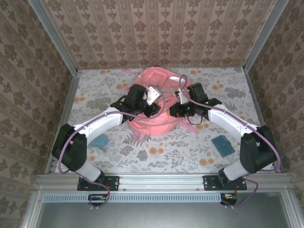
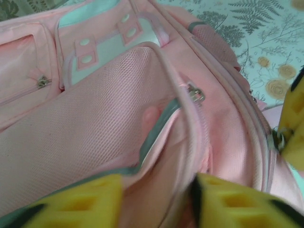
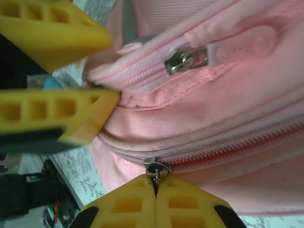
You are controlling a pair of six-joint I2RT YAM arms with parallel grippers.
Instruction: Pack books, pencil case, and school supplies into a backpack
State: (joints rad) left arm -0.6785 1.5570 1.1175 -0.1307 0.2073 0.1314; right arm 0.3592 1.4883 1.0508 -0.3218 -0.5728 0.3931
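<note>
1. Right hand is pinching a zipper pull on the backpack — lying on the counter, toward the far side.
2. Left hand is hovering spread (astride the pocket rim), just left of that pull.

Counter: pale cloth-like top printed with grey ferns and orange flowers; same print in the left wrist view. Walls on three sides, beige-brown damask wallpaper. Grey metal posts in the back corners. Aluminium rail along the near edge, grey panel below it.
</note>
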